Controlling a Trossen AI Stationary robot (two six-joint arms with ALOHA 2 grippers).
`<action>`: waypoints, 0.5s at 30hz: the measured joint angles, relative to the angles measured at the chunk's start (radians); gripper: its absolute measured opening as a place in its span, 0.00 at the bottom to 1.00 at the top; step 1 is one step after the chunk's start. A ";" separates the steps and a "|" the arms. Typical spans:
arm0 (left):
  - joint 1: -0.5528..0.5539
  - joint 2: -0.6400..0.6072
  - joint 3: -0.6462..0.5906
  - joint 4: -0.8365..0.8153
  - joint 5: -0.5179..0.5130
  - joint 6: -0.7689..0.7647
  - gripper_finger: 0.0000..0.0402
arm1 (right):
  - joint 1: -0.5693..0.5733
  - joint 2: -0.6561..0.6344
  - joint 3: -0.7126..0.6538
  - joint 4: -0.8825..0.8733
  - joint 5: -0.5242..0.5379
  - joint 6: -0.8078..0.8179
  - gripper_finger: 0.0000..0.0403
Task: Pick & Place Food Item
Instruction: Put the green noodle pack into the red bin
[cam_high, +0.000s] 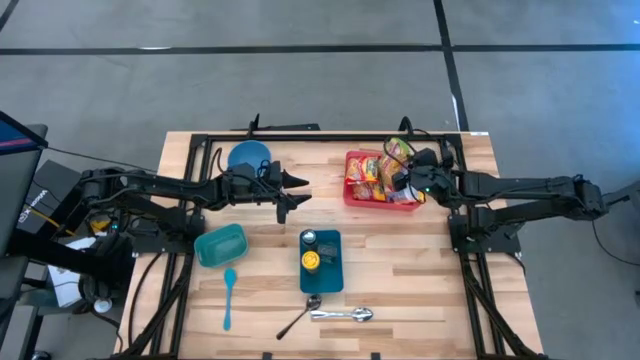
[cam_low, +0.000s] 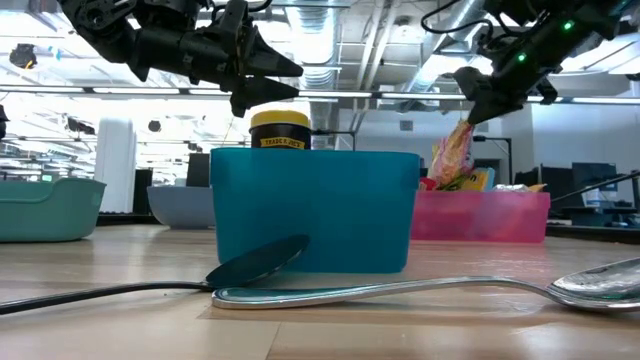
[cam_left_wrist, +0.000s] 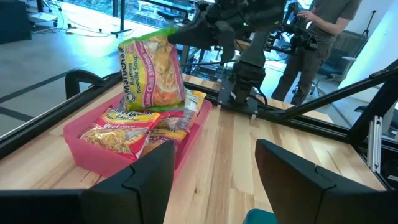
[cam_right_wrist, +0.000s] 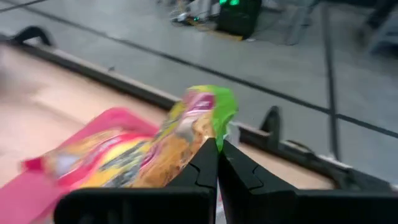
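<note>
Left gripper (cam_high: 300, 193) gapes mid-table; right gripper (cam_high: 402, 180) pinched closed

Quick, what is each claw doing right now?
Left gripper: open, holding nothing.
Right gripper: closed on the noodle packet, lifted above the pink bin.

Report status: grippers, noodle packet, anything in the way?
Right gripper shut on noodle packet, lifted above pink bin. Left gripper open, empty, mid-table. Nothing blocking.
</note>
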 joint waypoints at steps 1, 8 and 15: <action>0.000 0.000 0.000 0.000 0.000 0.000 0.54 | 0.008 0.002 0.000 0.000 -0.023 0.000 0.00; 0.000 0.000 0.000 0.000 0.000 0.000 0.54 | 0.036 0.060 0.000 0.003 -0.126 0.008 0.00; 0.000 0.000 0.000 0.000 0.000 0.000 0.54 | 0.000 0.148 0.002 0.019 -0.135 0.008 0.00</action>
